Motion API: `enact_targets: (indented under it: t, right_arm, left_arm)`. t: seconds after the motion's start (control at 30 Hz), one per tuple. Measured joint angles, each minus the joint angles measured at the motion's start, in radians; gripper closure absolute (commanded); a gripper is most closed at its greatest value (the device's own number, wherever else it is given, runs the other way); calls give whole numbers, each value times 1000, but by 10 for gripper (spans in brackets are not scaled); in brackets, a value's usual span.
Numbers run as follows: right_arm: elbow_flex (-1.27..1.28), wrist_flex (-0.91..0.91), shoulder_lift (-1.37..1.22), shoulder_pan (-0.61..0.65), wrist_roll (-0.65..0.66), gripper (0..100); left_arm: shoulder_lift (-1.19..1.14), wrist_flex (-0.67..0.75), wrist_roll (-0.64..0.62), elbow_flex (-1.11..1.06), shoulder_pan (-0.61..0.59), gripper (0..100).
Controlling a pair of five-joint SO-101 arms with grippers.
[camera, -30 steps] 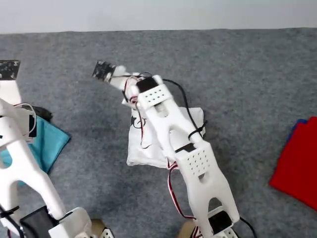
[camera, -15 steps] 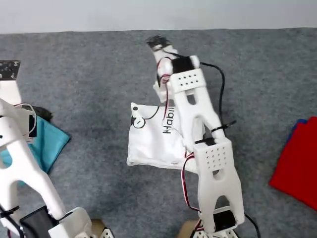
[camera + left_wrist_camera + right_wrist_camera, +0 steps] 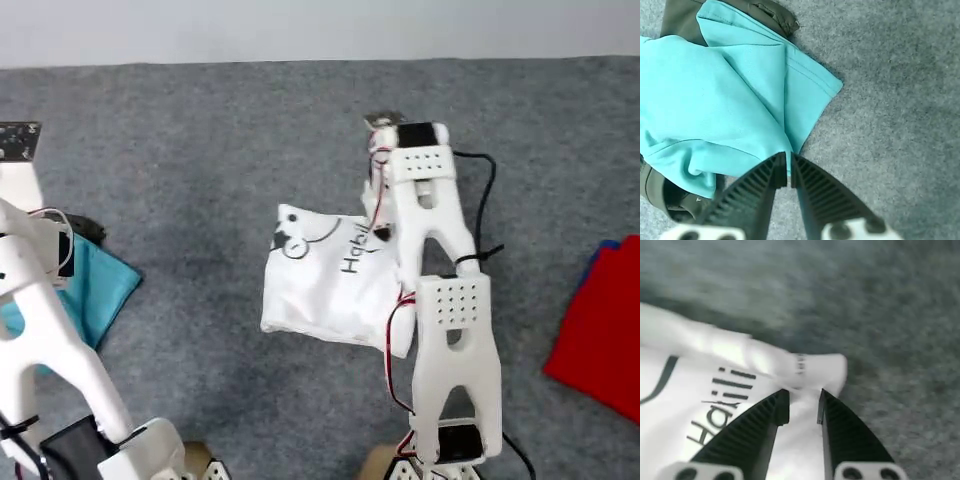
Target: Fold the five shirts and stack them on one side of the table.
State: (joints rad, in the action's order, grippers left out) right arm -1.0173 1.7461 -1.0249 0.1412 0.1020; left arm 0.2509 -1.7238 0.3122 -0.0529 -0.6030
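White shirt (image 3: 320, 285) mid-table, right gripper (image 3: 803, 399) at its far right corner.
Lies rumpled and partly folded, dark print up, on grey table (image 3: 170, 140), w/ right arm stretched over its right side. Gripper jaws narrowly apart, white fabric lying betw. them at a folded edge. Left gripper (image 3: 789, 164) near table's left edge, jaws almost together, empty, well above teal shirt (image 3: 715, 100). Teal shirt bunched on top of dark garment (image 3: 677, 20). Red shirt (image 3: 605, 330) at right edge, well apart from white one, blue cloth (image 3: 603, 250) peeking from under it.
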Motion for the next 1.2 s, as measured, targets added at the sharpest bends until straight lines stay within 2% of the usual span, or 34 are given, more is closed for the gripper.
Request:
enact_targets:
  t: [0.17,0.5,0.73,1.1,1.2]
  right_arm:
    - [0,0,0,-40,0,887]
    - [0,5,109,8,0,882]
    - [11,5,109,-18,-23,794]
    - [95,5,107,48,-29,797]
    - [95,5,84,64,-29,826]
  left_arm:
    - [0,0,0,0,0,977]
    - [0,0,0,0,0,977]
    - [0,0,0,0,0,977]
    - [0,0,0,0,0,977]
    - [0,0,0,0,0,977]
